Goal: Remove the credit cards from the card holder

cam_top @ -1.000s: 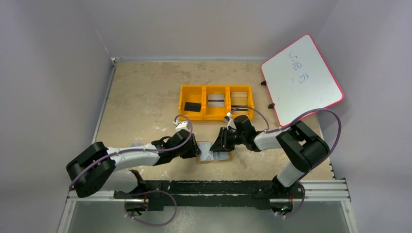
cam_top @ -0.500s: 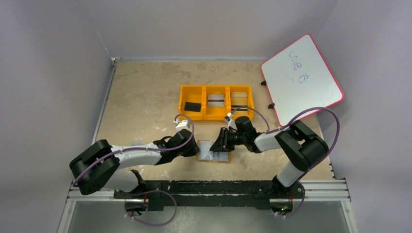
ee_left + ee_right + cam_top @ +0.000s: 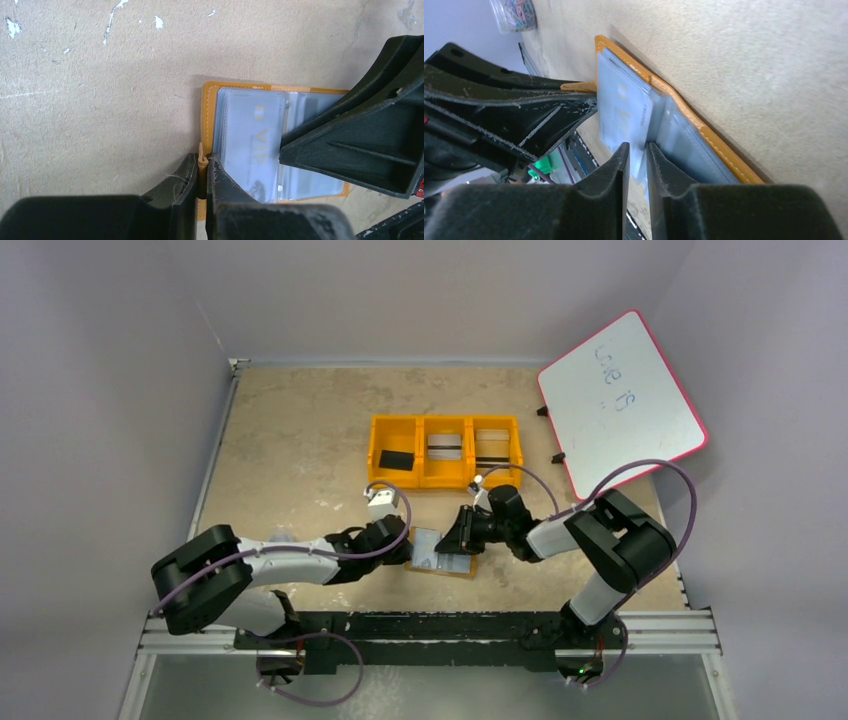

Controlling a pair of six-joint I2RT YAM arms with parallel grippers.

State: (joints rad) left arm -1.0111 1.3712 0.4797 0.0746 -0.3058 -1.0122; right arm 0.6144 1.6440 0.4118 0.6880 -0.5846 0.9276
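- The left gripper is closed on a small tab at the left edge of the holder, pinning it flat on the tabletop.
- The right gripper has its fingers almost together over the near edge of 1 card. It is not pinched yet, and most of the card is inside its pale blue pocket.
- The holder lies open between the 2 grippers, near the front edge and well apart from the tray.
- Progress: 2 tray compartments hold pale cards and the third a black block, so I judge some removal done. At least 1 card remains to be drawn out.
- Hard to tell:
  - The right gripper covers the holder's right half in the left wrist view.
  - The top view is too small to show the pockets.
  - The number of cards left cannot be counted.
  - The card's print is blurred.
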